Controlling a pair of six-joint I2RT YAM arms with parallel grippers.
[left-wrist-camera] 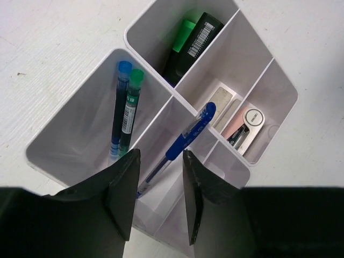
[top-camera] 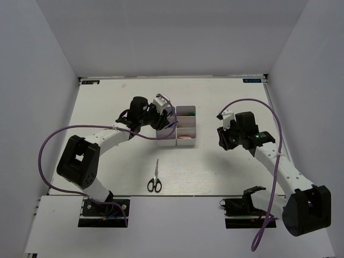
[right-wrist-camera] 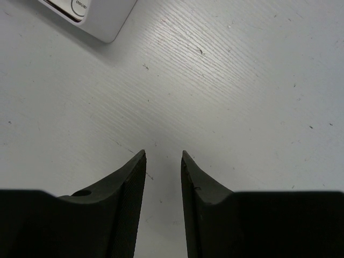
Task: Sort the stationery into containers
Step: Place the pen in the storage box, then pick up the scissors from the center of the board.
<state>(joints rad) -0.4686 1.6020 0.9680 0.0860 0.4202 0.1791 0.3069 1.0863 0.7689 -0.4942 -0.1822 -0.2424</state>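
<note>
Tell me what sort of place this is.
Probably a robotics lab test cell: a white table boxed in by plain walls, a left arm and right arm bolted at its near edge, and staged scissors and bins.

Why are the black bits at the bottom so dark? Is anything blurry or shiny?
Left wrist view: the left tool is shaded, close to the lens; the blue pen looks sharp. Right wrist view: the right tool throws a soft shadow on the table. Top view: even light, no glare.
</note>
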